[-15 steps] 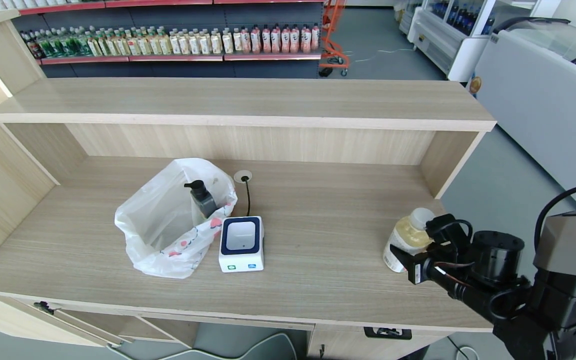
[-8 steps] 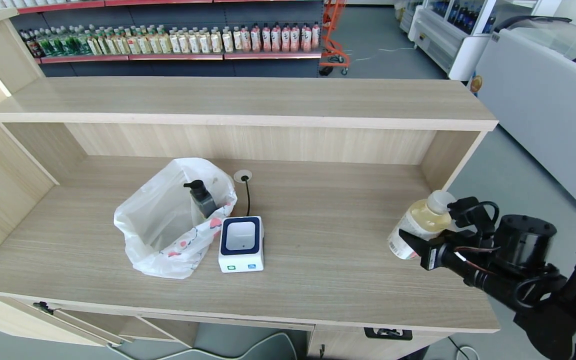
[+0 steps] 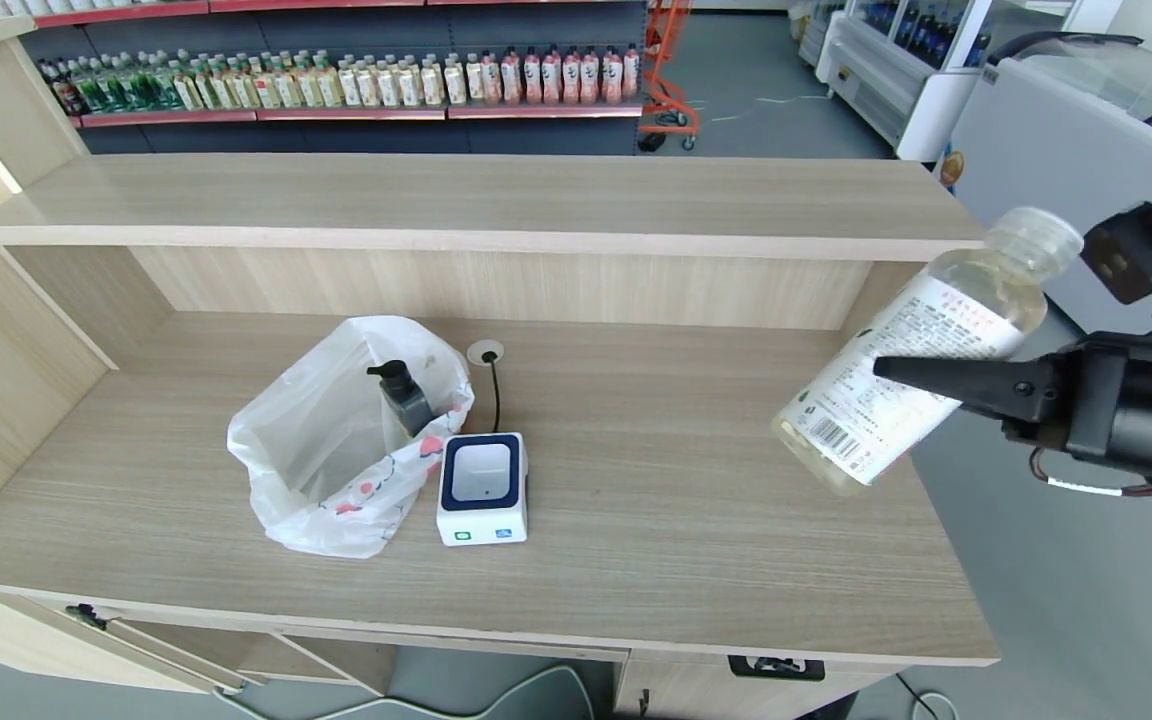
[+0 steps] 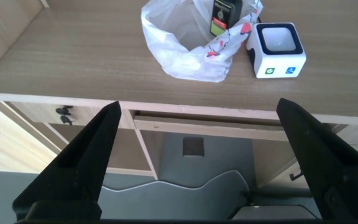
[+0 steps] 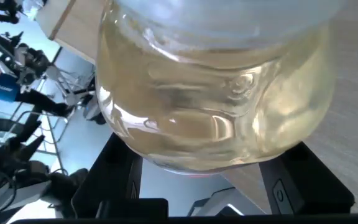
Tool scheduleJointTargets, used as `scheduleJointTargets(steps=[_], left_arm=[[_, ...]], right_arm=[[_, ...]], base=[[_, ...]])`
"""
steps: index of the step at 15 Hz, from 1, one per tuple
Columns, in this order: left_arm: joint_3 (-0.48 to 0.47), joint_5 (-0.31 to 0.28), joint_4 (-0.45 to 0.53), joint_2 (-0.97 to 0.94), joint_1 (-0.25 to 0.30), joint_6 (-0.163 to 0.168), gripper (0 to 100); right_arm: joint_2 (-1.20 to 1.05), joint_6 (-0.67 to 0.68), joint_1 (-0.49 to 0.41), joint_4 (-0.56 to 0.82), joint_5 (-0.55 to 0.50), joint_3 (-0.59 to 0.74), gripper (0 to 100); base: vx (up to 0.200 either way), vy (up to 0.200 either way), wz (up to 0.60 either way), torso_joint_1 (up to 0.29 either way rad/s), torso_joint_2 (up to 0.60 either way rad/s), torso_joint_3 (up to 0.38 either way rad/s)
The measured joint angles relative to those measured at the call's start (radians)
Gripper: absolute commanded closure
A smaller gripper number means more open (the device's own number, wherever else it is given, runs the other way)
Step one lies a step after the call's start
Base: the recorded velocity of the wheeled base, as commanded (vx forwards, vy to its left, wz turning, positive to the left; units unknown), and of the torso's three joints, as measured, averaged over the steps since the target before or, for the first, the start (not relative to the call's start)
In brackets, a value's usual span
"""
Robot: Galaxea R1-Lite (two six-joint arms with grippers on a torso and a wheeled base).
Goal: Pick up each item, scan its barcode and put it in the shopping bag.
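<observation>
My right gripper (image 3: 946, 345) is shut on a clear bottle of pale yellow liquid (image 3: 916, 350), held tilted in the air over the counter's right end, white cap up and barcode label facing me. The bottle's upper part sits between the fingers in the right wrist view. The white scanner (image 3: 482, 486) sits mid-counter, beside the white shopping bag (image 3: 336, 450), which holds a dark pump bottle (image 3: 403, 393). My left gripper (image 4: 197, 162) hangs open in front of the counter's front edge, with the shopping bag (image 4: 185, 43) and scanner (image 4: 278, 48) beyond it.
The wooden counter (image 3: 636, 520) has a raised back ledge (image 3: 476, 200) and side walls. A cable (image 3: 495, 390) runs from the scanner to a hole in the counter. Drawers (image 4: 197, 127) sit under the front edge. Freezers (image 3: 1086, 150) stand to the right.
My right gripper has lifted the bottle off the counter's right end, raising it well above the surface and tilting it so its label faces me. The bag and scanner are unmoved.
</observation>
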Motion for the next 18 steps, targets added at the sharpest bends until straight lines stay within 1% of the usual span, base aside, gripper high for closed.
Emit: scheduleJointTargets(steps=[2, 6, 8, 11, 15, 18], left_arm=[[0.0, 0.0, 0.0, 0.0, 0.0, 0.0, 0], [0.0, 0.0, 0.0, 0.0, 0.0, 0.0, 0], [0.0, 0.0, 0.0, 0.0, 0.0, 0.0, 0], [0.0, 0.0, 0.0, 0.0, 0.0, 0.0, 0], [0.0, 0.0, 0.0, 0.0, 0.0, 0.0, 0], [0.0, 0.0, 0.0, 0.0, 0.0, 0.0, 0]], right_arm=[[-0.09, 0.044, 0.063, 0.043, 0.087, -0.061, 100], [-0.153, 0.077, 0.167, 0.051, 0.129, -0.099, 100], [-0.169, 0.103, 0.196, 0.053, 0.146, -0.104, 100], [-0.194, 0.174, 0.234, 0.059, 0.198, -0.107, 100], [-0.219, 0.213, 0.303, 0.091, 0.204, -0.111, 100], [-0.248, 0.214, 0.343, 0.176, 0.204, -0.111, 100]], base=[[0.0, 0.0, 0.0, 0.0, 0.0, 0.0], [0.0, 0.0, 0.0, 0.0, 0.0, 0.0], [0.0, 0.0, 0.0, 0.0, 0.0, 0.0], [0.0, 0.0, 0.0, 0.0, 0.0, 0.0], [0.0, 0.0, 0.0, 0.0, 0.0, 0.0], [0.0, 0.0, 0.0, 0.0, 0.0, 0.0]])
